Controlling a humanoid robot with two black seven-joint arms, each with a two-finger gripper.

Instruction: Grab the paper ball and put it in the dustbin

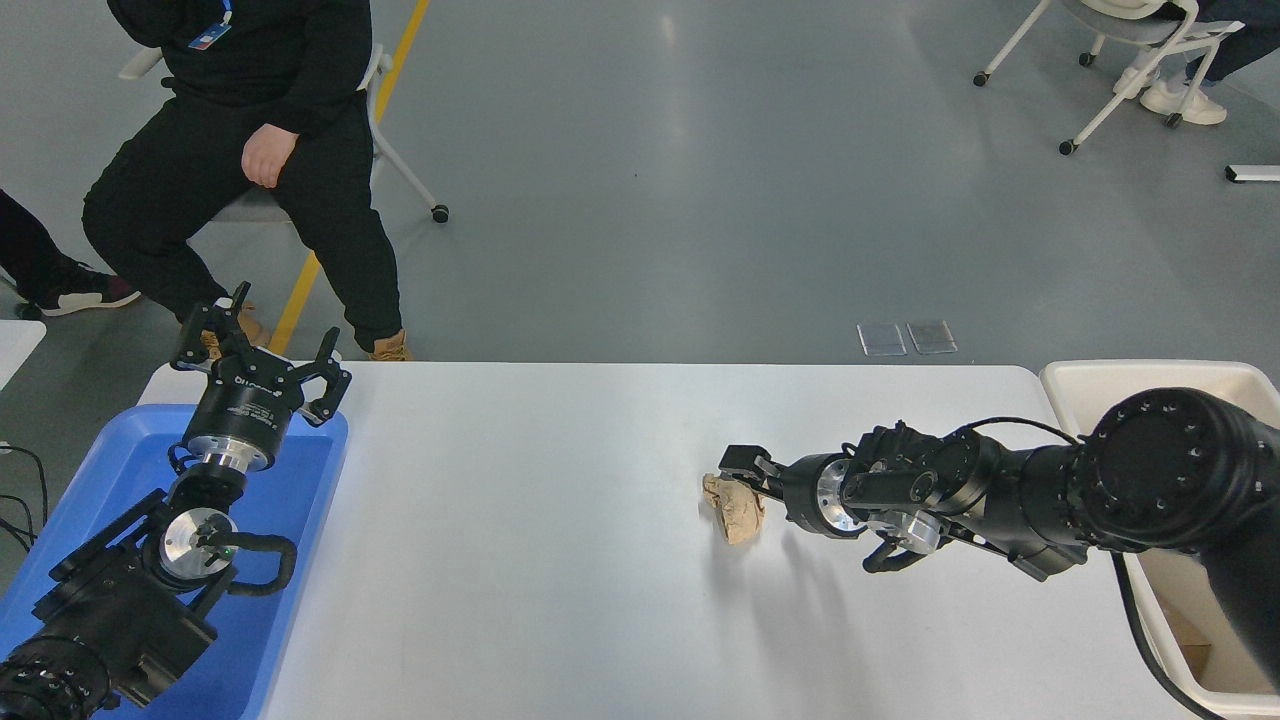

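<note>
The tan-brown crumpled paper ball [731, 508] lies on the white table [520, 560], right of the middle. My right gripper [744, 474] comes in low from the right and is open. Its upper finger [738, 458] sits just over the ball's top right edge, and the ball rests on the table. The cream-beige dustbin [1140, 371] stands off the table's right end, partly hidden behind my right arm. My left gripper [262, 350] is open and empty, parked at the lower left over the blue tray.
A shallow blue tray [300, 480] lies at the table's left end under the left arm. A person in black [250, 120] sits beyond the far left corner. Wheeled chairs [1130, 40] stand on the grey floor at the top right.
</note>
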